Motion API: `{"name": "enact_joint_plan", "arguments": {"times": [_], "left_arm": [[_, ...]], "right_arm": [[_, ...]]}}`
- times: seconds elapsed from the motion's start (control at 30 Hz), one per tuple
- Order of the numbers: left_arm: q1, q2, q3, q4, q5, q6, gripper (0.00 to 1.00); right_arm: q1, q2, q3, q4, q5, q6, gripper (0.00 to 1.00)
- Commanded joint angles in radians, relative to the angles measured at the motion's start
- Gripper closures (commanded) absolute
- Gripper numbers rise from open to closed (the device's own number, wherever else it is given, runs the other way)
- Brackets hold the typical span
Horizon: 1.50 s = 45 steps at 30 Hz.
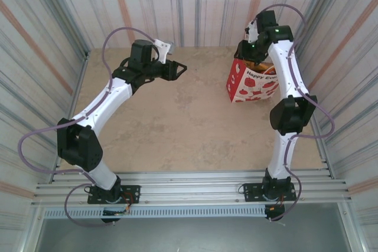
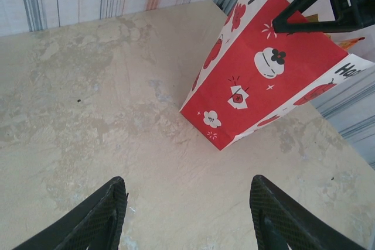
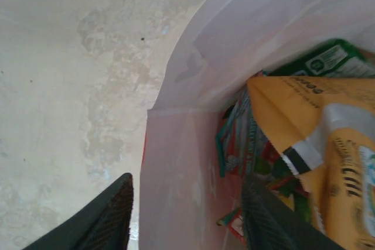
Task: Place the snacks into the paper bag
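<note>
Snacks (image 3: 304, 121) lie inside the bag (image 3: 176, 162) at the far right of the table (image 1: 177, 128); right gripper (image 3: 187, 203) straddles the bag wall, jaws part-open and empty, left gripper (image 2: 187, 203) wide and empty; advise a straight vertical lift to avoid snagging paper

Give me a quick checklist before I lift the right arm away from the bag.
1. Paper bag upright on the table: ok.
2. Snacks in the bag: ok; an orange packet and a green packet lie inside.
3. Right gripper clear of the bag wall: not ok; one finger is inside, the other outside, with the wall between them.
4. Right gripper holding no packet: ok; jaws apart, none between them.
5. Left gripper open, empty, apart from the bag: ok.
6. Handles free of the right arm: cannot tell.
</note>
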<state>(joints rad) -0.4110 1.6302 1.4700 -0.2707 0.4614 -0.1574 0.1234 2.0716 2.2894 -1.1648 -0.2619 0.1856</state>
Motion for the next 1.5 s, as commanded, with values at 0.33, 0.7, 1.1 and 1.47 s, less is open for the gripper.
{"name": "enact_joint_plan", "arguments": {"times": [0.33, 0.7, 1.1, 1.47], "left_arm": [[0.014, -0.099, -0.062, -0.046, -0.039, 0.025, 0.41], [0.05, -0.235, -0.161, -0.14, -0.095, 0.026, 0.41], [0.225, -0.452, -0.334, -0.269, -0.038, -0.037, 0.4], [0.287, -0.596, -0.402, -0.389, -0.034, 0.013, 0.37]], "right_arm": [[0.11, -0.002, 0.05, -0.085, 0.144, 0.114, 1.0], [0.277, -0.063, 0.043, -0.1, 0.241, 0.317, 1.0], [0.557, -0.082, -0.046, 0.12, 0.287, 0.61, 1.0], [0.697, 0.04, 0.086, 0.239, 0.308, 0.713, 1.0]]}}
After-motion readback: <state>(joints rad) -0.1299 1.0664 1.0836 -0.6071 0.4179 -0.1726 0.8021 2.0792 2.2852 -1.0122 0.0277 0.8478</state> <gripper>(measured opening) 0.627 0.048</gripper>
